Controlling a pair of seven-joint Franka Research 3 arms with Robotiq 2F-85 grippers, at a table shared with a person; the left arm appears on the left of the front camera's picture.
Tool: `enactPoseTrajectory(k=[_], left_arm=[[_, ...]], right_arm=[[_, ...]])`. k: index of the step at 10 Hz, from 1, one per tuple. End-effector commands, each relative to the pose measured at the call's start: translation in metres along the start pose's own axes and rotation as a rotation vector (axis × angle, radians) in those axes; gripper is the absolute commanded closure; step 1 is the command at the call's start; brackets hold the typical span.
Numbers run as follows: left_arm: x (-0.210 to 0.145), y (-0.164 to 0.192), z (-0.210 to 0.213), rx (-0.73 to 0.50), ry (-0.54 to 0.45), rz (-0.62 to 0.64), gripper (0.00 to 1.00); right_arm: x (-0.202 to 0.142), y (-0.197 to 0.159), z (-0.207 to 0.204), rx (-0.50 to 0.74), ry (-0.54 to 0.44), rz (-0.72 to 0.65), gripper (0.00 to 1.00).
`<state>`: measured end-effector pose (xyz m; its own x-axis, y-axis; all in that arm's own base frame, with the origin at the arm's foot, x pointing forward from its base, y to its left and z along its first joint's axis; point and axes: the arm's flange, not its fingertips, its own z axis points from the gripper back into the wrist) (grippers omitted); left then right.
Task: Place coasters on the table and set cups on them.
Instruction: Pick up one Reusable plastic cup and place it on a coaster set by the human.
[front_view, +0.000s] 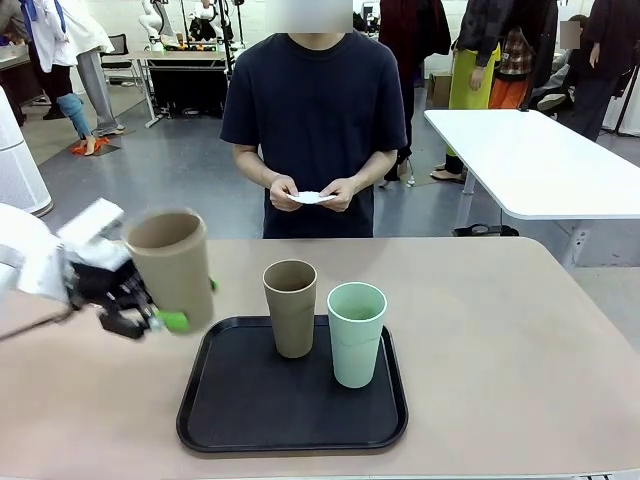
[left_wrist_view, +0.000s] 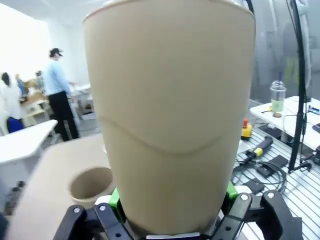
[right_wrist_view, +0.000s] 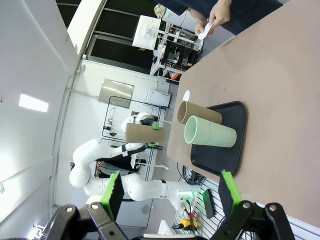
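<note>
The left gripper (front_view: 190, 302) is squeezed tight on a brown cup (front_view: 170, 265), with one green pad on each side near the bottom of the cup. In the left wrist view the same cup (left_wrist_view: 170, 115) stands right between the gripper's (left_wrist_view: 172, 200) two fingers. It looks smooth and not shiny, wide at the top and thinner at the bottom. The white left arm comes in from the left and reaches sideways. It holds the cup standing up in the air, just left of the tray (front_view: 230, 420). The tray is black and flat, with round corners and a low rim. It sits on the table (front_view: 500, 330), which has a plain tan top. Two cups stand on the tray, close side by side: a second brown cup (front_view: 291, 308) and a pale green cup (front_view: 356, 333). That makes three cups, two brown and one green. At the far side a person stands with both hands (front_view: 340, 192) together, holding thin white paper coasters (front_view: 312, 197); I cannot tell how many. The right gripper (right_wrist_view: 170, 195) is spread wide with nothing in it, high above the table.
</note>
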<state>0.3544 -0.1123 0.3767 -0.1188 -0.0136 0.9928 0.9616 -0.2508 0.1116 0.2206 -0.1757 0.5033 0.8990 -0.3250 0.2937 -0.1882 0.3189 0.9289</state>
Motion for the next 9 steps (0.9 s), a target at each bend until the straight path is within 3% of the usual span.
enactPoseTrajectory(k=[1,4,5,9], left_arm=[[0.045,-0.014,0.019,0.129,0.055,-0.037,0.85],[0.065,-0.018,0.036,0.207,0.107,-0.002,0.85],[0.07,-0.008,0.044,0.15,0.077,-0.061,0.85],[0.07,-0.008,0.044,0.15,0.077,-0.061,0.85]], right_arm=[[0.001,0.0,-0.002,0.006,-0.014,-0.004,0.0],[0.001,0.0,-0.002,0.006,-0.014,-0.004,0.0],[0.001,0.0,-0.002,0.006,-0.014,-0.004,0.0],[0.001,0.0,-0.002,0.006,-0.014,-0.004,0.0]])
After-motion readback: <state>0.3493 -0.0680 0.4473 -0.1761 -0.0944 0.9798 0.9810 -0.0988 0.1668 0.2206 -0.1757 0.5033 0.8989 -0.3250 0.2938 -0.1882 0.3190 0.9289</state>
